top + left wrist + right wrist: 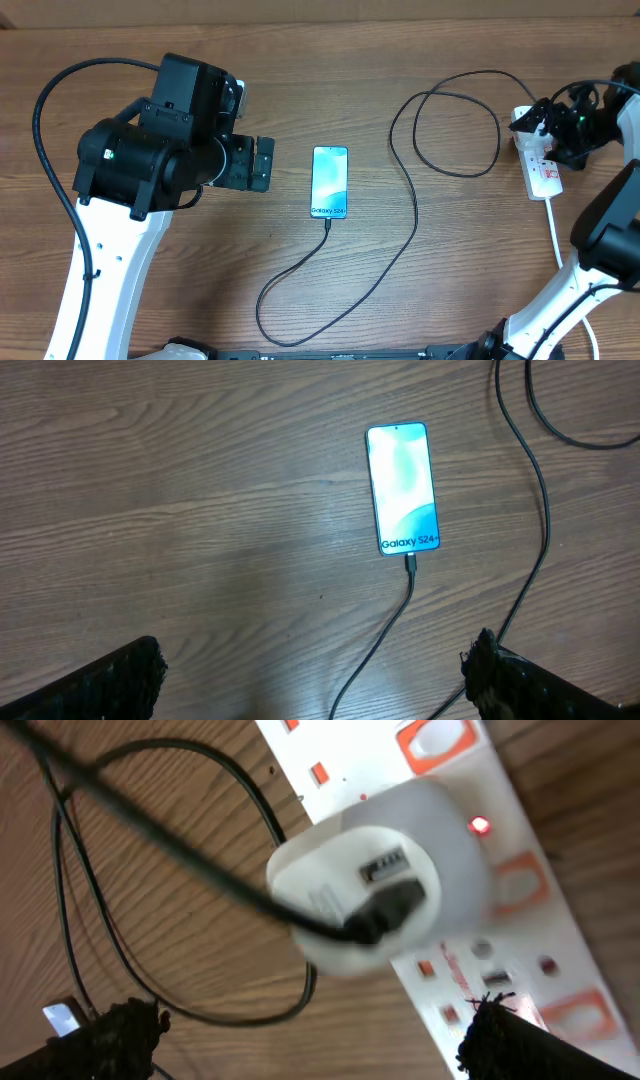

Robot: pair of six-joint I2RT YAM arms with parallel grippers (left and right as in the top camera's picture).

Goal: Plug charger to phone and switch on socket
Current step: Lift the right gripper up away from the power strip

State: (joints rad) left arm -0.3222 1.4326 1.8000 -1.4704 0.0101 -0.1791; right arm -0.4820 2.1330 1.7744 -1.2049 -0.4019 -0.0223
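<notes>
The phone [330, 181] lies flat mid-table with its light blue "Galaxy S24" screen up, and also shows in the left wrist view [402, 488]. The charger's thin black cable [405, 215] is plugged into the phone's bottom edge [410, 565] and loops right to the socket [543, 170]. In the right wrist view a white plug head [360, 900] sits in the white socket strip [500, 960], and a small red light [480, 824] glows beside it. My left gripper [262, 163] [315, 680] is open and empty, left of the phone. My right gripper [548, 122] [310, 1030] is open, just above the socket.
The socket's thick white cord [556, 235] runs toward the front right by the right arm's base. The black cable forms a loop [455, 125] at the back right and a long bend [300, 300] near the front edge. The left arm's black cable arcs at the far left.
</notes>
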